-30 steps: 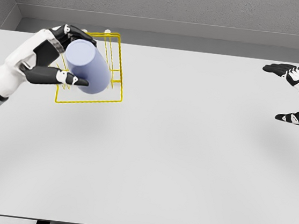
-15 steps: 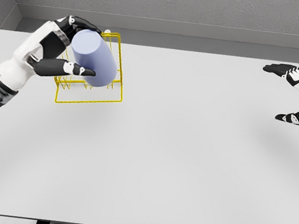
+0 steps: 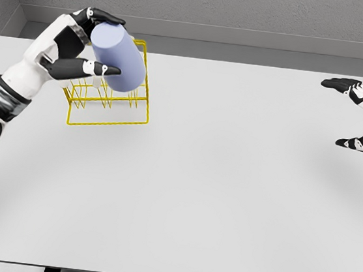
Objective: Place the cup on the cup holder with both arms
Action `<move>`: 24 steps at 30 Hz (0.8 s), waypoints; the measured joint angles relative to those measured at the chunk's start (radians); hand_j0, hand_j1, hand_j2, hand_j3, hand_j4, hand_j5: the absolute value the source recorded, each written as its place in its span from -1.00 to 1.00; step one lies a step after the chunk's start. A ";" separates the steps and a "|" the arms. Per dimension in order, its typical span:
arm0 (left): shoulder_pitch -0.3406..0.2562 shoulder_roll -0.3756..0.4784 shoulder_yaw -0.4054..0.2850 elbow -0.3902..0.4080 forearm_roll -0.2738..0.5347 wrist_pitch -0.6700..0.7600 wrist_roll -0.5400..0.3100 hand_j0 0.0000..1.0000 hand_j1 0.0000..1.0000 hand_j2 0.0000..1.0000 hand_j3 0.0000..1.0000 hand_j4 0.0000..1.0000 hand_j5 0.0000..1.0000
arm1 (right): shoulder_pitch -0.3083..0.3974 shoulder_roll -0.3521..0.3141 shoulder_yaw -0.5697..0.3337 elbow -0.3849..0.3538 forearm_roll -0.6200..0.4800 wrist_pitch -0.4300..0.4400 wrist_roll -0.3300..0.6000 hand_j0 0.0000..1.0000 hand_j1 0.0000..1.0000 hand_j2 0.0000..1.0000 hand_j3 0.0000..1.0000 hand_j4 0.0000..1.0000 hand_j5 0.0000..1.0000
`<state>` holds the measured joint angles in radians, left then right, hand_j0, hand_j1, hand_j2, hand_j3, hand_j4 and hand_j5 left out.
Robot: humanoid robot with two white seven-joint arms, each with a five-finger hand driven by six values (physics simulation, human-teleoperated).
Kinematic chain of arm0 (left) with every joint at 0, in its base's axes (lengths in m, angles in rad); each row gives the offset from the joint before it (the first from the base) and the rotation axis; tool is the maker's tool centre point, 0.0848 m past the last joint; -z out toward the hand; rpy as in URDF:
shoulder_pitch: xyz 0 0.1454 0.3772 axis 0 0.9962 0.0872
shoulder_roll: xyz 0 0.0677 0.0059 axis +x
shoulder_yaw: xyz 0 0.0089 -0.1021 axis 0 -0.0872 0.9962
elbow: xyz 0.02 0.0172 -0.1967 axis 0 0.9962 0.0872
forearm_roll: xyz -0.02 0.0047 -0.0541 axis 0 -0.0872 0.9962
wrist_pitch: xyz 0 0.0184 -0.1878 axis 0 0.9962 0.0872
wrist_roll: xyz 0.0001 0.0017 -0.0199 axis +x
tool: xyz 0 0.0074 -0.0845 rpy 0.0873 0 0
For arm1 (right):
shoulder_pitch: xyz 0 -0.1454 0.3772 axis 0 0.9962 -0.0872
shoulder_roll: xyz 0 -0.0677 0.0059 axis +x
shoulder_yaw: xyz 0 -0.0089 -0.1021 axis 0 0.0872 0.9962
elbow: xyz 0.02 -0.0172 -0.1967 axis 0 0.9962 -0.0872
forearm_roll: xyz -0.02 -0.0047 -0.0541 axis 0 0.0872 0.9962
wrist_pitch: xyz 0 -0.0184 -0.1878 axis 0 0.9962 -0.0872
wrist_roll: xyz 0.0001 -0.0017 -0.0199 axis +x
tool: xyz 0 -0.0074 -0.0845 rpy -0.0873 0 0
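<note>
— One cup point(image 3: 118, 58) is in view: a plain pale lavender cylinder with smooth sides and no handle that shows. It is tilted, its upper end leaning toward the back wall point(image 3: 209, 4) and its lower end toward the near side of the cup holder point(image 3: 109, 95).

— Where does it sit against the cup holder?

— It is in front of the holder's upper part, covering the top left of the yellow wire frame. The holder's flat rectangular base lies on the white table point(image 3: 214, 192) below the cup, and a row of thin yellow prongs shows just under the cup's lower end. Whether the cup touches any wire cannot be told.

— And the hand that has it?

— The left hand point(image 3: 80, 42) is closed around the cup from the side away from the holder's right edge. Dark fingers point(image 3: 106, 16) curl over the cup's upper end, and the thumb point(image 3: 87, 68) presses along its lower side, so the cup is pinched between them. The white forearm slopes down and away from the holder to the picture's left edge.

— The other hand?

— The right hand point(image 3: 361, 114) is well apart from the holder, at the far right of the table. Its fingers are spread wide from the thumb and hold nothing.
</note>
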<state>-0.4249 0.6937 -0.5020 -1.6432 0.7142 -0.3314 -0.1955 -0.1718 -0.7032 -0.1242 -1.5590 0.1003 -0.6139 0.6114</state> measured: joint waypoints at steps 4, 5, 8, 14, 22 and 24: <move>-0.008 -0.011 -0.002 0.018 0.000 0.000 -0.002 0.18 0.18 0.18 0.18 0.18 0.18 | 0.000 0.000 0.000 0.000 0.000 0.000 0.000 1.00 1.00 1.00 1.00 1.00 1.00; -0.006 -0.012 -0.002 0.020 0.000 0.000 -0.002 0.18 0.18 0.18 0.18 0.18 0.18 | 0.000 0.000 0.000 0.000 0.000 0.000 0.000 1.00 1.00 1.00 1.00 1.00 1.00; -0.006 -0.014 -0.003 0.024 0.000 0.000 -0.002 0.19 0.19 0.19 0.19 0.19 0.19 | 0.000 0.000 0.000 0.000 0.000 0.000 0.000 1.00 1.00 1.00 1.00 1.00 1.00; -0.011 -0.015 -0.003 0.028 0.000 0.000 -0.003 0.21 0.21 0.21 0.21 0.21 0.21 | 0.000 0.000 0.000 0.001 0.000 0.000 0.000 1.00 1.00 1.00 1.00 1.00 1.00; -0.029 -0.026 -0.004 0.043 -0.001 0.001 -0.003 0.25 0.25 0.25 0.25 0.25 0.25 | 0.000 0.001 0.000 -0.001 -0.001 0.000 0.000 1.00 1.00 1.00 1.00 1.00 1.00; -0.029 -0.035 -0.007 0.049 -0.004 0.001 -0.003 0.25 0.25 0.25 0.25 0.25 0.25 | 0.000 0.001 0.000 0.000 -0.001 0.000 0.000 1.00 1.00 1.00 1.00 1.00 1.00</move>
<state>-0.4541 0.6591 -0.5090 -1.5939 0.7100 -0.3304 -0.1983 -0.1718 -0.7027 -0.1242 -1.5592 0.0997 -0.6138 0.6114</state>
